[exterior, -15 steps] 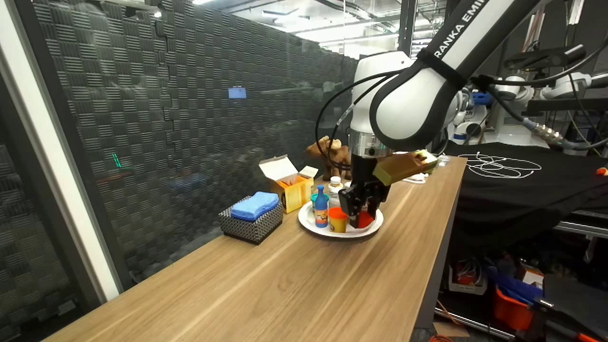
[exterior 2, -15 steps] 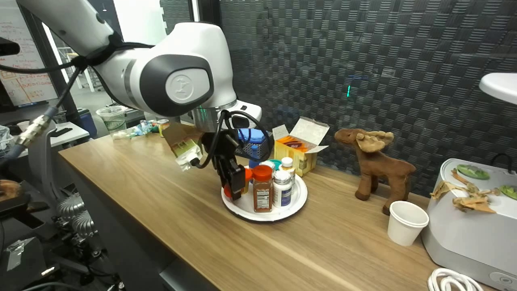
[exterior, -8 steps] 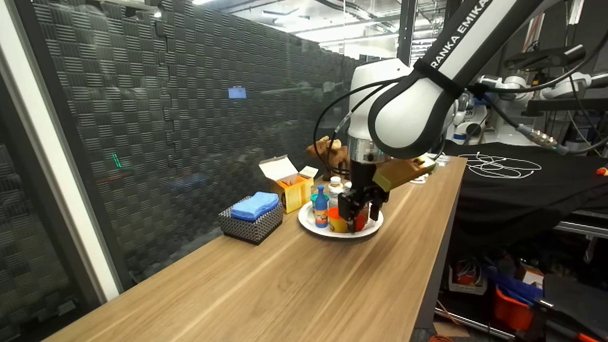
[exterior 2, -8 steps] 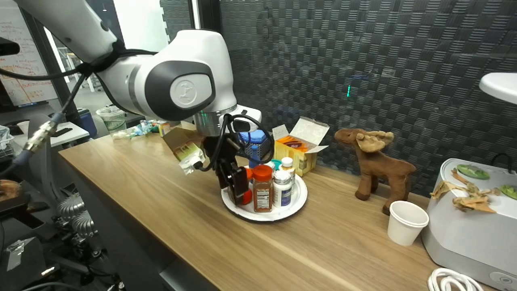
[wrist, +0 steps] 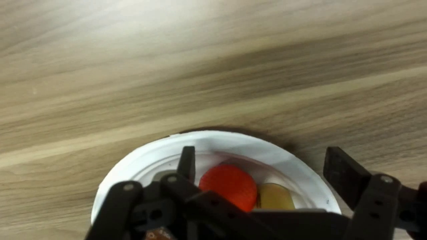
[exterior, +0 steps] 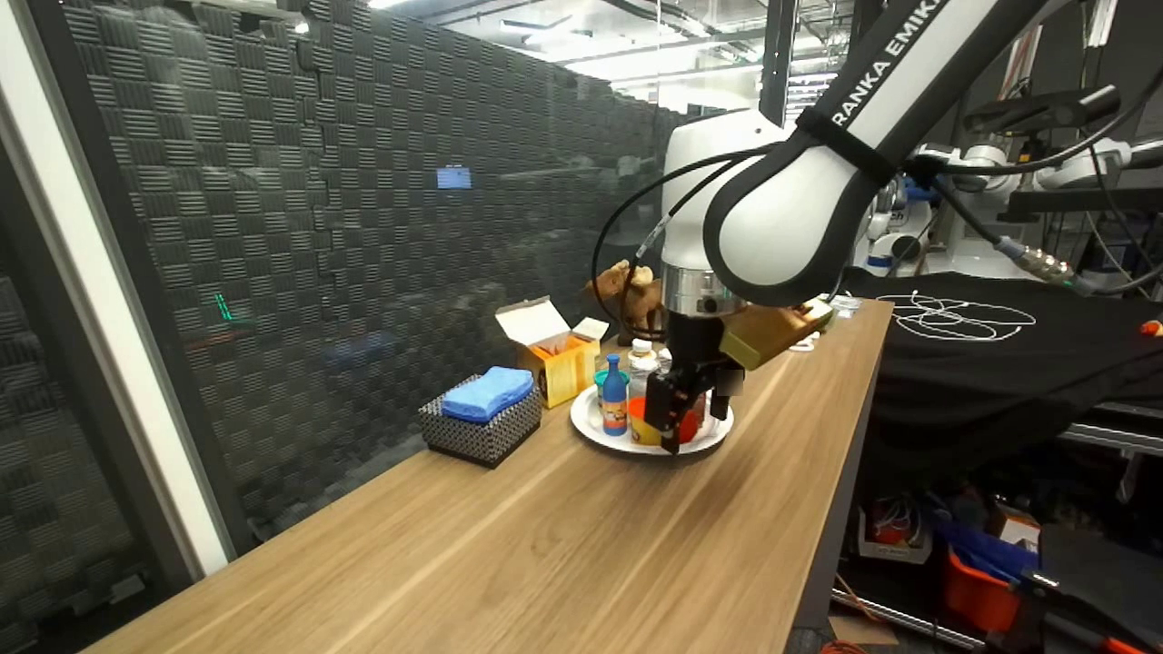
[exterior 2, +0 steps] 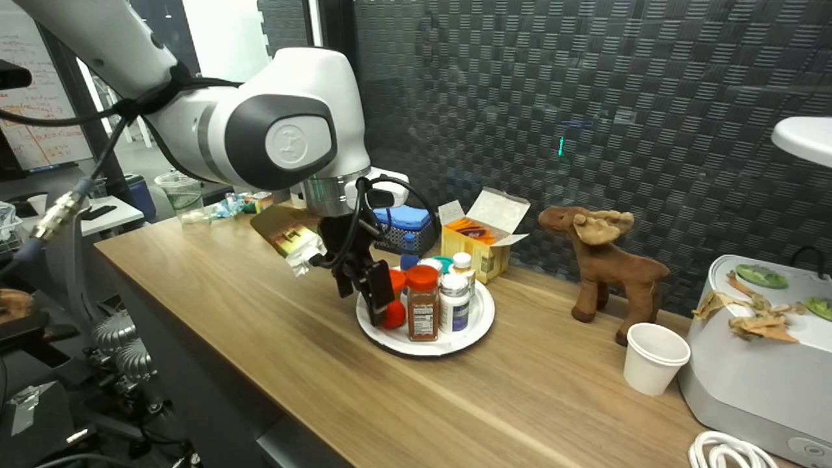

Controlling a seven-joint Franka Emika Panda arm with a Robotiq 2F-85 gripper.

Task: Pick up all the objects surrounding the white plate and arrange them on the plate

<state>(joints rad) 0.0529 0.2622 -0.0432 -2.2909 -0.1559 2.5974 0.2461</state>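
Clearly, the pincer (wrist: pixel 260 158) gapes wide, holding nothing, with the red-topped container (wrist: pixel 230 183) just beside it on the white plate (wrist: pixel 213 138), so a clean release probably calls for lifting straight up (the red-capped jar (exterior 2: pixel 423 305) stands near) before swinging sideways over the counter (wrist: pixel 166 83).

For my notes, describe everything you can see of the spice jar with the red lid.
The spice jar has a red lid in place over a squarish clear body that looks like glass or plastic, with reddish-brown contents showing through. A white printed label, too small to read, sits low on the side seen in an exterior view. The jar stands upright on the white plate, close beside a white bottle; whether those two touch can't be told. The hand is not gripping it.
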